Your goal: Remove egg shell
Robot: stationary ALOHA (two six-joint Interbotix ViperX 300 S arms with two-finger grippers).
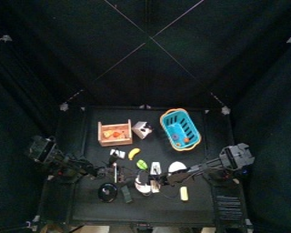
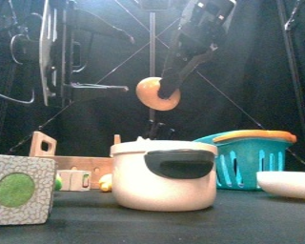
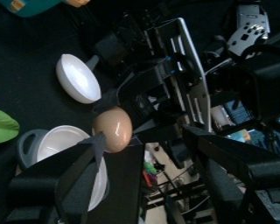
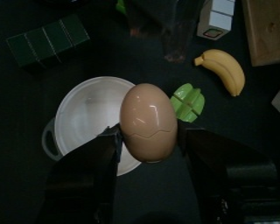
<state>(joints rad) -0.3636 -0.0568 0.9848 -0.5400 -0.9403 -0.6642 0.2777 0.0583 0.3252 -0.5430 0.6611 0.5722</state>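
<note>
- We hold the brown, smooth-shelled egg [image 4: 147, 122] in the right gripper [image 4: 149, 144], its jaws clamped on either side of the shell, lifted well above the tabletop [image 2: 244, 224].
- In the right wrist view a thin seam runs across the egg's lower half, so we judge the shell is still closed and ready to be pulled apart.
- Directly below the egg sits the white round pot with side handles [image 4: 90, 122]; in the front view the same pot shows a dark lid knob or handle on its side, with the egg hanging above and behind it.
- Our left gripper [image 3: 108, 166] stands with its jaws spread wide, holding nothing, close to the egg, which its wrist view shows just past the jaw tips.
- We judge the step in hand to be the approach of the free arm to the held egg, over the pot.
- The next move calls for the wide jaws to come round one half of the shell and close gently, while the right keeps its grip steady above the pot.
- Nearby lie a yellow banana [image 4: 222, 70], a green sliced piece [image 4: 187, 102] and a teal plastic basket [image 2: 244, 157]; none is involved.
</note>
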